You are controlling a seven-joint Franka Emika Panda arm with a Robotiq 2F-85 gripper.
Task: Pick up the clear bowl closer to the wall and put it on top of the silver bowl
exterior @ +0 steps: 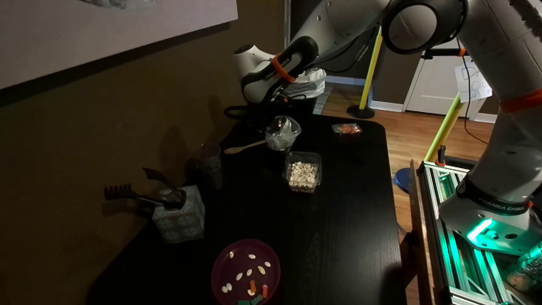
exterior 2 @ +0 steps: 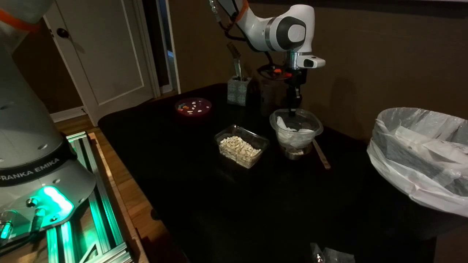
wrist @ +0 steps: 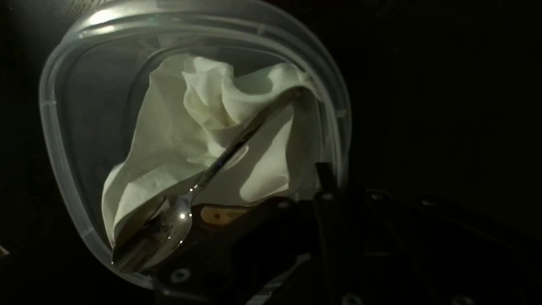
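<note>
The clear bowl nearer the wall [exterior: 281, 137] holds a white napkin and a metal spoon [wrist: 182, 214]. It shows in an exterior view [exterior 2: 297, 136] directly over the small silver bowl [exterior 2: 294, 155], roughly level. I cannot tell whether its base rests on the silver bowl or hangs just above it. My gripper [exterior 2: 292, 112] points down at the clear bowl's wall-side rim. In the wrist view the gripper [wrist: 341, 178] is shut on that rim [wrist: 344, 127], with one finger inside the bowl. The outer finger is lost in the dark.
A clear rectangular container of white pieces [exterior 2: 241, 151] stands beside the bowls. A wooden spoon [exterior 2: 321, 155] lies by the silver bowl. Along the table are a cup [exterior: 211, 167], a patterned utensil box [exterior: 180, 218] and a purple dish [exterior: 222, 258]. A lined bin [exterior 2: 413, 171] stands near the table.
</note>
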